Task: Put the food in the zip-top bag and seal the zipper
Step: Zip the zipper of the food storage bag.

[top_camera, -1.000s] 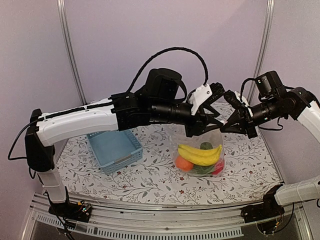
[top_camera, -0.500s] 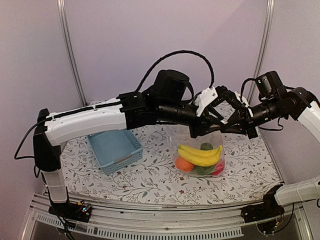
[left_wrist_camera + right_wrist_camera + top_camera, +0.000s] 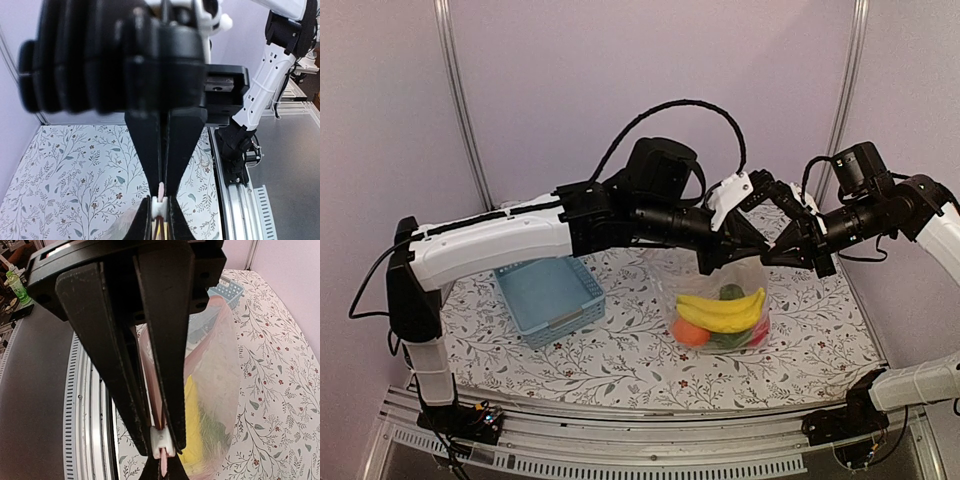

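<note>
I am watching both arms reaching in over the middle of the surface (image 3: 620, 355), meeting almost tip to tip above the bag (image 3: 745, 280). The left claw (image 3: 708, 262) is pinching narrow on the zipper (image 3: 161, 190); its wrist view is showing the pale pink strip squeezed between the two black fingers. The right claw (image 3: 776, 254) is gripping the same top edge from the other side, its fingers closing tight on the strip, with the clear bag bulging away beneath them. Very little free room is remaining between the two claws along the mouth edge.

The bag is hanging upright below them, right of centre. Inside it a banana (image 3: 720, 310) is lying across the front, with an orange (image 3: 688, 332) at the lower left, a green piece (image 3: 732, 292) behind and a pink-red ball (image 3: 757, 335) at the lower right. I cannot tell whether the bag's bottom is touching the cloth or hanging just above it.

The blue basket (image 3: 548, 295) is sitting well apart to the left, under the left forearm. Open flowered cloth is lying between basket and bag, and in front of the bag towards the near edge. The surface's right edge is running near the bag's right side.
</note>
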{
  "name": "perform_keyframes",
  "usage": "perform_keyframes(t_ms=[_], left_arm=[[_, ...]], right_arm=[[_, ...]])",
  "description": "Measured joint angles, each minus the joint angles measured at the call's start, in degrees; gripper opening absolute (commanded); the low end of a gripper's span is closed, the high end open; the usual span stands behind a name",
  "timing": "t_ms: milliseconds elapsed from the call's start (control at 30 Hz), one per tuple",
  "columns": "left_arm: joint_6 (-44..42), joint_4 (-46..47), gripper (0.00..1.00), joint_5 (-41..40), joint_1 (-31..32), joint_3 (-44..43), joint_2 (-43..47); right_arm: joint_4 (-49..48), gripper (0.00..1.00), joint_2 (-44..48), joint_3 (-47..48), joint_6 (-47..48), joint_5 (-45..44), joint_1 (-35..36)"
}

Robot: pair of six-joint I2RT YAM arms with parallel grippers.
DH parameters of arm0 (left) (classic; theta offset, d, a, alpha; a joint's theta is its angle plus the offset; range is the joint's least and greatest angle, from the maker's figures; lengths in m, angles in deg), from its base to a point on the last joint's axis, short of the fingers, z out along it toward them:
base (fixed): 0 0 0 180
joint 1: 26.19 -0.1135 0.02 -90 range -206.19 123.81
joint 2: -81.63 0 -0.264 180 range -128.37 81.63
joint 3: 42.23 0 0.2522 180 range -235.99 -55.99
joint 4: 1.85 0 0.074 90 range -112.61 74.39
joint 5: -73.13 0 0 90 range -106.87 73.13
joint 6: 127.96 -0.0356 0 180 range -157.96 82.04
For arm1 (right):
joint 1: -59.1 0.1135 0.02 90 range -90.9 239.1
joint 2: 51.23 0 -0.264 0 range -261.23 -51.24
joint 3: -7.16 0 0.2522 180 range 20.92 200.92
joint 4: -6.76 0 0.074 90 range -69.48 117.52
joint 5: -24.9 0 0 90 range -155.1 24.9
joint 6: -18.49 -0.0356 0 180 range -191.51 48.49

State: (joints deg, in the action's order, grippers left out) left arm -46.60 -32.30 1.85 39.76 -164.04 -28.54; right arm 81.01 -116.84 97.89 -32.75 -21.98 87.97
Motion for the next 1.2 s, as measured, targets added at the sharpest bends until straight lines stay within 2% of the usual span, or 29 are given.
perform_keyframes(t_ms=[233,867,1200], left_arm=[[0.39,1.31,0.03,-0.37,-0.76,4.79,2.97],[4.87,7.76,0.04,-6.75,-5.75,39.08,27.8],[6.6,7.41,0.05,-9.55,-7.02,46.66,35.08]], right_arm=[[-0.26,0.0,-0.02,0.5,-0.52,0.57,-2.49],[-5.44,0.0,-2.93,1.18,-2.99,5.05,-10.54],[-7.74,0.0,-4.22,1.2,-4.22,5.07,-10.84]])
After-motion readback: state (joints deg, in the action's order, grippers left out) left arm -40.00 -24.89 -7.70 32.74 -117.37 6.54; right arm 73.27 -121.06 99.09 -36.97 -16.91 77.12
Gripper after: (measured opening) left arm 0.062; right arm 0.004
